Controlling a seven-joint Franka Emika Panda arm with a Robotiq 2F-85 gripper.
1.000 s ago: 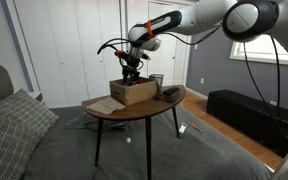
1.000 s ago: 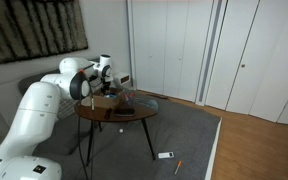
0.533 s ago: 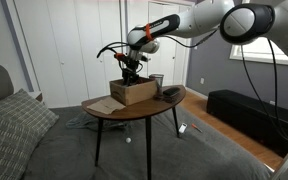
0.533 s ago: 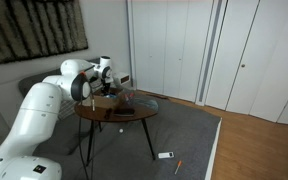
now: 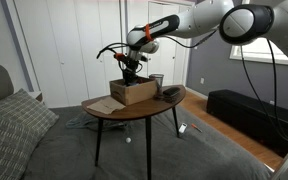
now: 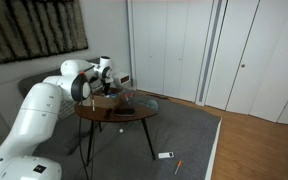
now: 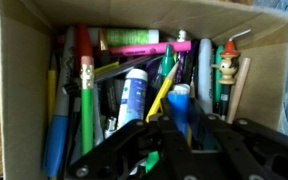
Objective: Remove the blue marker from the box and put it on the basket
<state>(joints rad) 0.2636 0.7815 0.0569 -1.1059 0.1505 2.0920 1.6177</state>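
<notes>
The wrist view looks down into an open cardboard box (image 7: 24,90) packed with pens, pencils and markers. A blue marker (image 7: 180,103) with a pale cap end stands among them, right between my black fingers (image 7: 134,140). My gripper (image 7: 181,125) is shut on it, inside the box. In an exterior view the gripper (image 5: 131,72) reaches down into the brown box (image 5: 132,92) on the round table. A dark low basket (image 5: 170,93) sits on the table beside the box, apart from the gripper.
The box stands on a small round wooden table (image 5: 134,109) with thin legs, and a flat pale card (image 5: 102,104) lies beside it. A bed with a grey pillow (image 5: 9,120) fills the near side. Loose items (image 6: 165,155) lie on the floor.
The jaws have closed in on the blue marker inside the box. The arm itself has hardly moved.
</notes>
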